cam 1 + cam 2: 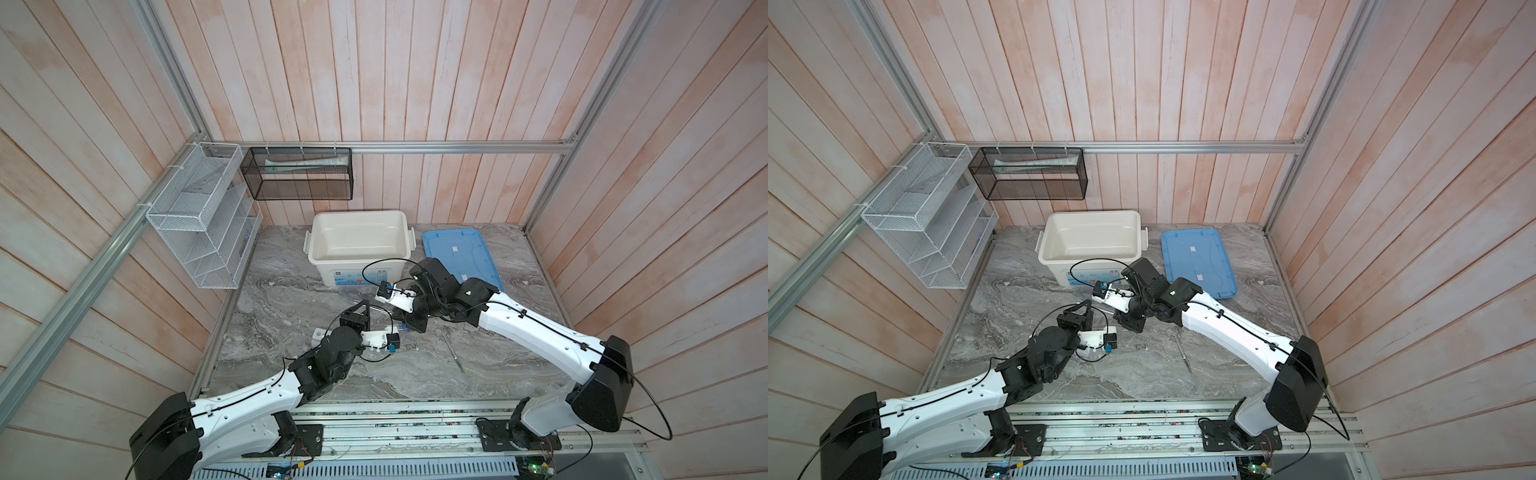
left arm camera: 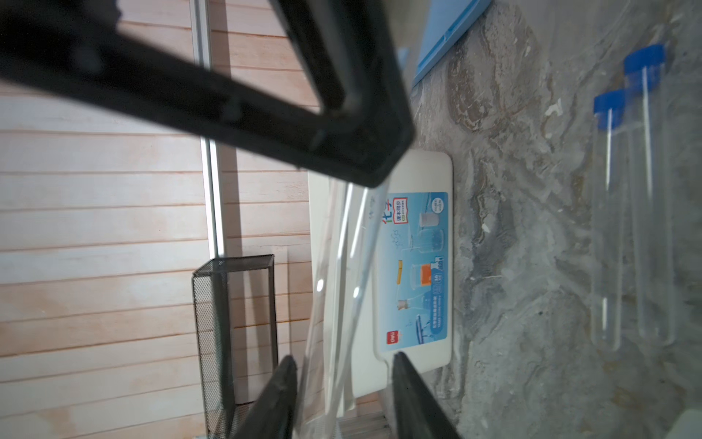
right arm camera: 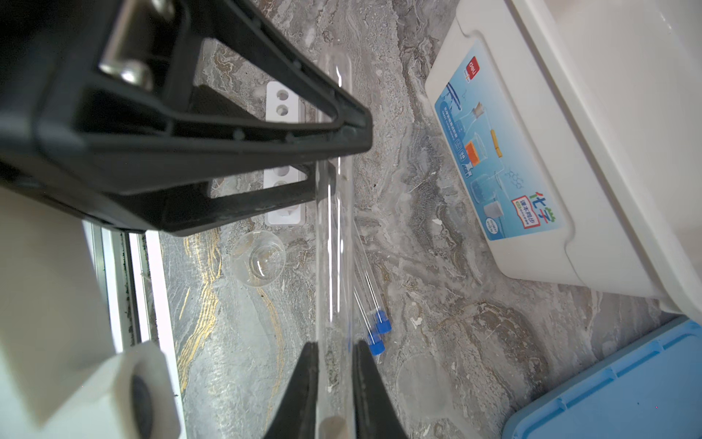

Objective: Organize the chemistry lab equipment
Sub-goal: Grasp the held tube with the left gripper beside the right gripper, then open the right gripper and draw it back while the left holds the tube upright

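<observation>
- In both top views the left jaws and right jaws meet over the desk [image 1: 291, 299], just before the white bin [image 1: 359, 245]; the spatula [image 1: 453, 352] lies well apart from both.
- Left wrist: a clear tube [image 2: 330, 289] runs between the left jaws, which stand spread, with a gap showing beside one. Two blue-capped tubes [image 2: 630, 213] lie off to their side.
- Right wrist: the right jaws pinch that tube [image 3: 334, 247]; the rack [image 3: 283, 100] and flask [image 3: 258, 262] sit beyond their tips.
- Likely a handover: close the left jaws squarely and gently, and loosen the right only once that hold is firm, since the tube looks slippery.
</observation>
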Controlling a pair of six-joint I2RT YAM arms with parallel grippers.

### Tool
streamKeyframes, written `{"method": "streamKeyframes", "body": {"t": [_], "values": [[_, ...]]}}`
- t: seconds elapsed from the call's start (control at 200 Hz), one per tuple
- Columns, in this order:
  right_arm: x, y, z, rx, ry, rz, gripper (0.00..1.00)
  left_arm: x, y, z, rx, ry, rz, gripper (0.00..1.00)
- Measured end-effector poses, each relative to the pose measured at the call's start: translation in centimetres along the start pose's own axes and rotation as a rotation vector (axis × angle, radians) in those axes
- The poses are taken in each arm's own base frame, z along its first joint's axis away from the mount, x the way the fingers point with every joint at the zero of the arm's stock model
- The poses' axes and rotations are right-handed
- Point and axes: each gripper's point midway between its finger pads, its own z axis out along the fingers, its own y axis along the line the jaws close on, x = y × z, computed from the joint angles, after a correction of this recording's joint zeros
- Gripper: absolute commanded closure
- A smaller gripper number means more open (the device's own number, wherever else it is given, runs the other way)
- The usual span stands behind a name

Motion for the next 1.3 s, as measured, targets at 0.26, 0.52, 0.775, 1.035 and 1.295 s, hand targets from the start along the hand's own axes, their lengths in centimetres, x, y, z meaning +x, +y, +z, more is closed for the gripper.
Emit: {"method": "streamKeyframes", "body": {"t": [0.26, 0.52, 0.775, 1.035, 1.295], "values": [[0.0, 0.7, 0.5, -0.012, 0.022, -0.013, 0.92, 0.1, -0.4, 0.0, 0.012, 0.002, 0.011, 0.80], [-0.2, 0.6, 0.3, -0.001, 0.026, -0.022, 0.90, 0.2, -0.8, 0.0, 0.022, 0.004, 0.016, 0.95], [-0.4, 0.3, 0.2, 0.023, 0.020, -0.024, 0.73, 0.2, -0.9, 0.0, 0.027, 0.006, -0.026, 1.00], [-1.7, -2.7, -5.1, 0.165, -0.145, 0.069, 0.60, -1.1, -1.0, -0.1, 0.093, 0.007, -0.351, 1.00], [-3.9, -7.7, -18.6, 0.390, -0.551, 0.214, 0.57, -2.1, -1.5, -1.2, 0.181, -0.041, -0.779, 1.00]]}}
